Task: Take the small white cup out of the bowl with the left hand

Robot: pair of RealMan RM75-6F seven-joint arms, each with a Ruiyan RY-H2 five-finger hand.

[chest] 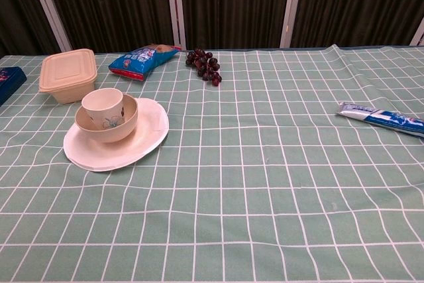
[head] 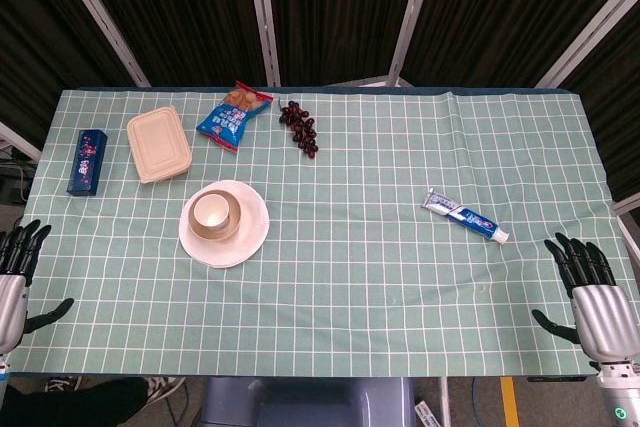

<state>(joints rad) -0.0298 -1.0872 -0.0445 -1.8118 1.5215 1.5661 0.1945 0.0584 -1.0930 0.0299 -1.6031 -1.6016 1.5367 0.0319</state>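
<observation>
One small white cup (chest: 103, 107) sits upright inside tan round bowl (chest: 124, 124), bowl on white round plate (chest: 147, 138), green checked tablecloth (head: 380, 277) underneath. Left hand (head: 15, 272) at near left table edge, fingers spread, holding nothing. Right hand (head: 590, 292) likewise, near right edge.

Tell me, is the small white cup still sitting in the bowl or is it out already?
In. The small white cup stands upright inside the bowl on the white plate; the left hand is at the table edge, away from it.
</observation>
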